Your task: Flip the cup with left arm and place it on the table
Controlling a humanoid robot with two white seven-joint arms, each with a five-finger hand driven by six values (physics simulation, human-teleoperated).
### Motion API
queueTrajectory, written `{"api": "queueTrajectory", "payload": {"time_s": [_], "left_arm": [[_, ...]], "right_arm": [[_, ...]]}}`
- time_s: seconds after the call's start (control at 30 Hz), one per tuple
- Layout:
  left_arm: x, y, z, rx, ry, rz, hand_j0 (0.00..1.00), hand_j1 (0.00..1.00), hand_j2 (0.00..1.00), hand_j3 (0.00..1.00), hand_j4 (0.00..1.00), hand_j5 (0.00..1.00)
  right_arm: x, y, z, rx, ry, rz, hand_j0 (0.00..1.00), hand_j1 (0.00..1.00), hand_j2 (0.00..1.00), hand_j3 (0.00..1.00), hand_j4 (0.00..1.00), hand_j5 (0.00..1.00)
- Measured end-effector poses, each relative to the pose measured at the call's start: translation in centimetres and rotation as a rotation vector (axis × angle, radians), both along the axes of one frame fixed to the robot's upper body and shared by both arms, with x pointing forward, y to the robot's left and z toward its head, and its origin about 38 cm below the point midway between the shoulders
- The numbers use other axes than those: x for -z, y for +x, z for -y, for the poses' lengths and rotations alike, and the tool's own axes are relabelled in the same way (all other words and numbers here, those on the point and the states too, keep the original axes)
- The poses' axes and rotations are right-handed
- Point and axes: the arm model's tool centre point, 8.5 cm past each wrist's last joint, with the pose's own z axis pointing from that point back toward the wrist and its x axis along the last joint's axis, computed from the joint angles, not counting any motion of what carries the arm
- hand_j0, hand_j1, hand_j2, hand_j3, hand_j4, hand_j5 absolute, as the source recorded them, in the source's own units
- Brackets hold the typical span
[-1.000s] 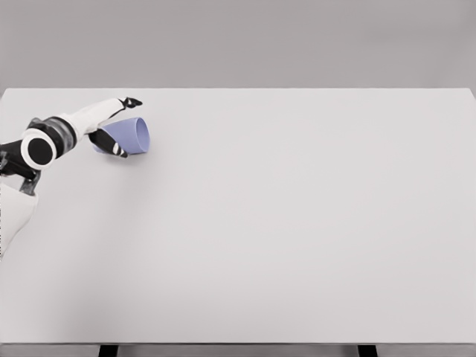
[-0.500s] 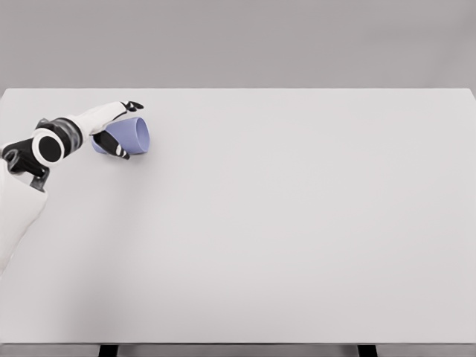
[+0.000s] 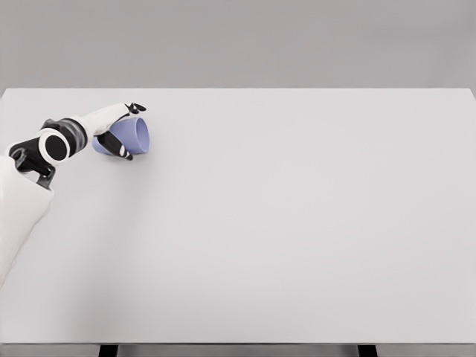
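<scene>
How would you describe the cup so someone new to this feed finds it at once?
Start at the wide white table and go to its far left corner, where the white left arm reaches in. The cup lies there on its side, mouth pointing right, with the left hand open over it. It is the only lavender-blue thing on the pale surface.

left hand [image 3: 117,128]: open around blue cup [image 3: 132,137] | cup: on its side | white table [image 3: 297,223]: far-left
</scene>
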Motion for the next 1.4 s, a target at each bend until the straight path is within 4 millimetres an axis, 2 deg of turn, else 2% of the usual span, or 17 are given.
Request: {"api": "queueTrajectory", "payload": {"time_s": [0.23,0.43,0.63,0.77,0.93,1.23,1.4], "left_arm": [[0.7,0.2,-0.3,-0.018,-0.001,-0.022,0.85,0.85,0.85,0.85,0.85,0.85],[0.9,0.3,-0.4,-0.025,-0.001,-0.026,0.57,0.57,0.57,0.57,0.57,0.57],[0.7,0.3,-0.5,-0.029,-0.013,-0.025,0.38,0.38,0.38,0.38,0.38,0.38],[0.0,0.4,-0.7,-0.028,-0.029,-0.017,0.35,0.35,0.35,0.35,0.35,0.35],[-2.1,0.1,-1.0,0.013,-0.101,0.045,0.31,0.31,0.31,0.31,0.31,0.31],[-5.2,-0.4,-2.6,0.126,-0.252,0.163,0.31,0.31,0.31,0.31,0.31,0.31],[-4.1,-1.9,-3.4,0.212,-0.335,0.214,0.32,0.32,0.32,0.32,0.32,0.32]], "right_arm": [[0.0,0.0,0.0,0.000,0.000,0.000,1.00,1.00,1.00,1.00,1.00,1.00],[0.0,0.0,0.0,0.000,0.000,0.000,1.00,1.00,1.00,1.00,1.00,1.00],[0.0,0.0,0.0,0.000,0.000,0.000,1.00,1.00,1.00,1.00,1.00,1.00],[0.0,0.0,0.0,0.000,0.000,0.000,1.00,1.00,1.00,1.00,1.00,1.00],[0.0,0.0,0.0,0.000,0.000,0.000,1.00,1.00,1.00,1.00,1.00,1.00],[0.0,0.0,0.0,0.000,0.000,0.000,1.00,1.00,1.00,1.00,1.00,1.00],[0.0,0.0,0.0,0.000,0.000,0.000,1.00,1.00,1.00,1.00,1.00,1.00]]}}
